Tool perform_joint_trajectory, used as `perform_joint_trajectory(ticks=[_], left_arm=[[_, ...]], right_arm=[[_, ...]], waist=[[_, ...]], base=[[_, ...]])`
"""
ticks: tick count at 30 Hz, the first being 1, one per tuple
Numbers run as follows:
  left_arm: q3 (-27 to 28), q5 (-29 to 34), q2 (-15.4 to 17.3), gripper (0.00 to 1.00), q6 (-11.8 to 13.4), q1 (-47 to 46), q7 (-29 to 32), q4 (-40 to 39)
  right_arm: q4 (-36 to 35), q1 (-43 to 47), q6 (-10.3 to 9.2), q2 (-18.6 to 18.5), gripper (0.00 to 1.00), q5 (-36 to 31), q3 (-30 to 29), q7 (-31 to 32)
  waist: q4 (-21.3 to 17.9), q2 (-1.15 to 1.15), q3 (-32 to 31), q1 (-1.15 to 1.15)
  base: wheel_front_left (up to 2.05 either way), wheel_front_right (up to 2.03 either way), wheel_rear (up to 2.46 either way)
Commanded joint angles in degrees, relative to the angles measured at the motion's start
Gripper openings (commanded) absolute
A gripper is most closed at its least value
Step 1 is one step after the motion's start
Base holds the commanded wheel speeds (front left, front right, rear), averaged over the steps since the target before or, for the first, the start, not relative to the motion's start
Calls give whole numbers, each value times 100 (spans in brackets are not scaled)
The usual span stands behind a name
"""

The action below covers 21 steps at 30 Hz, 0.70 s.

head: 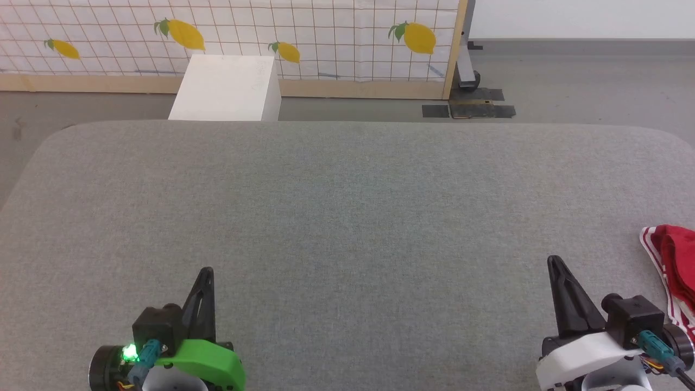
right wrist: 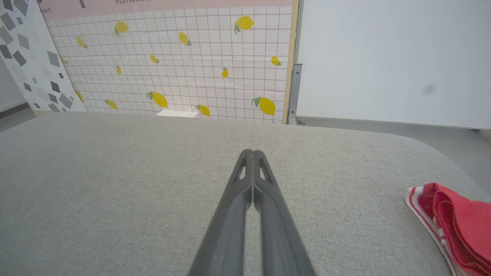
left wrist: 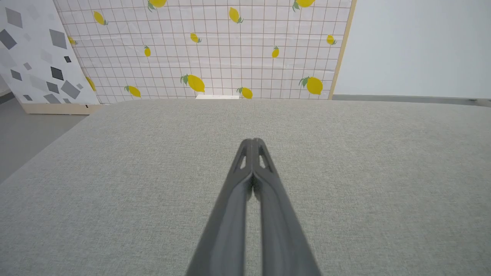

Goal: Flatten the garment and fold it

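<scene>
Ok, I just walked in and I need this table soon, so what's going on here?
Nothing is being handled yet. The robot's left claw and right claw are both shut and empty, near the front of the grey fabric table. The red garment, with red-white striped trim, lies bunched up at the table's right edge, to the right of the right claw and apart from it. Flattening and folding have not begun.

The red garment (head: 674, 266) runs off the right edge of the head view and off the lower right corner of the right wrist view, bunched so that its front is hidden, and the far edge of the table (head: 347, 217) covers the foot of the white box (head: 225, 89) behind it.
</scene>
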Motion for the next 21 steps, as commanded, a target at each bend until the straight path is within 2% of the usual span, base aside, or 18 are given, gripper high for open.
perform_joint_trajectory(ticks=[1, 21], left_arm=[[-1, 89, -7, 0, 53, -69, 40, -36], [-8, 173, -11, 0, 141, -106, 284, -168]], right_arm=[[-49, -97, -4, 4, 0, -48, 17, 40], [-179, -151, -5, 6, 0, -117, 81, 283]], waist=[[-3, 0, -2, 0], [-41, 0, -27, 0]], base=[[0, 0, 0], [0, 0, 0]])
